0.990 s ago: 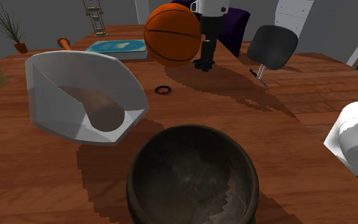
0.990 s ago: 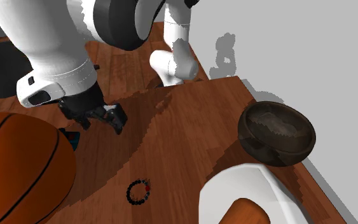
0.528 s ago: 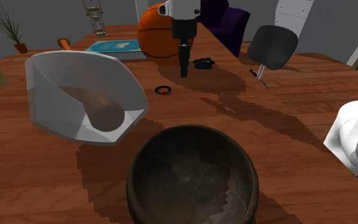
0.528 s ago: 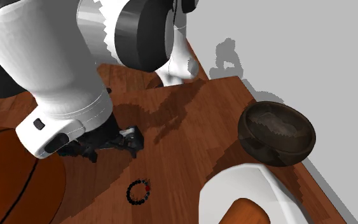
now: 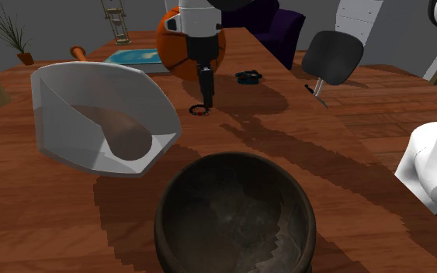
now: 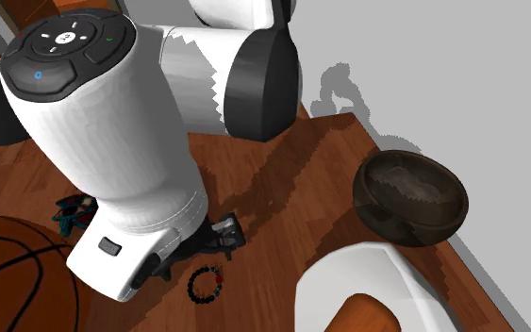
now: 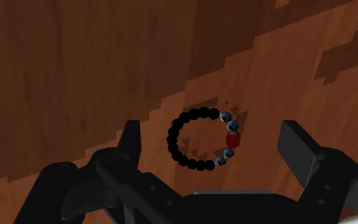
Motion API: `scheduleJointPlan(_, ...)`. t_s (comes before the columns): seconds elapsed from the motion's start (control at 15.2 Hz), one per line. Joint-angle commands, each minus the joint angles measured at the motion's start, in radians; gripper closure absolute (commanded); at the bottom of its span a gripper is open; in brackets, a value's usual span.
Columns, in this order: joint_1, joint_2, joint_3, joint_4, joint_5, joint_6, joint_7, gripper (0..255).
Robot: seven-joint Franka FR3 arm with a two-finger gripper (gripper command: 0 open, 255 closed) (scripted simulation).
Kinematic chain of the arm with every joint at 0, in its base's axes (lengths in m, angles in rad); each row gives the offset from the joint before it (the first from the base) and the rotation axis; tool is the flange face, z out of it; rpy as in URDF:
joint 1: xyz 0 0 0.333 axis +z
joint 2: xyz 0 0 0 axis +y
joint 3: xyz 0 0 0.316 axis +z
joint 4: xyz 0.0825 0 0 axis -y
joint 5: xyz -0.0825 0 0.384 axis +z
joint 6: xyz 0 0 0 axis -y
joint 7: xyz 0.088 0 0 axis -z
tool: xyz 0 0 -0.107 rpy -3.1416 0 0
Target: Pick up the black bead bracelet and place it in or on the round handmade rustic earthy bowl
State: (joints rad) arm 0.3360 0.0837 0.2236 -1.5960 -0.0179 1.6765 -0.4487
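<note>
A ring of black beads with one red bead, the bracelet (image 7: 203, 138), lies flat on the wooden table (image 5: 302, 116). It appears in the shoulder view (image 5: 199, 110) and the second exterior view (image 6: 206, 285) too. My gripper (image 7: 215, 147) hangs just above it, open, its fingers (image 7: 130, 141) standing either side of the ring without touching it. In the shoulder view the gripper (image 5: 206, 99) is right over the bracelet. The dark round bowl (image 5: 234, 213) stands at the table's near edge, also seen in the second exterior view (image 6: 410, 197).
A white tilted container (image 5: 100, 116) holding a brown object stands to the shoulder view's left of the bracelet. A basketball (image 5: 179, 43) sits behind the arm. A small dark-and-teal object (image 5: 248, 76), a blue book (image 5: 140, 56) and a dark chair (image 5: 331, 56) lie farther back.
The arm has swung toward the shoulder view's left and down, bringing the open gripper from near the small dark object to just over the bracelet. The bracelet has not moved.
</note>
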Motion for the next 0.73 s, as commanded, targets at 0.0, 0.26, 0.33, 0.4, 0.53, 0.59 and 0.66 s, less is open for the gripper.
scheduleJointPlan(0.0, 0.000, -0.001, 0.000, -0.027, 0.000, 0.026, -0.003, 0)
scheduleJointPlan(0.26, -0.001, -0.005, 0.000, -0.079, 0.001, 0.075, -0.003, 0)
scheduleJointPlan(0.33, -0.001, -0.005, 0.000, -0.079, 0.001, 0.075, -0.003, 0)
scheduleJointPlan(0.4, -0.001, -0.004, 0.000, -0.079, 0.001, 0.075, -0.003, 0)
scheduleJointPlan(0.53, -0.001, -0.004, 0.000, -0.079, 0.001, 0.075, -0.003, 0)
scheduleJointPlan(0.59, -0.001, -0.004, 0.000, -0.079, 0.001, 0.075, -0.003, 0)
scheduleJointPlan(0.66, -0.001, -0.004, 0.000, -0.079, 0.001, 0.075, -0.003, 0)
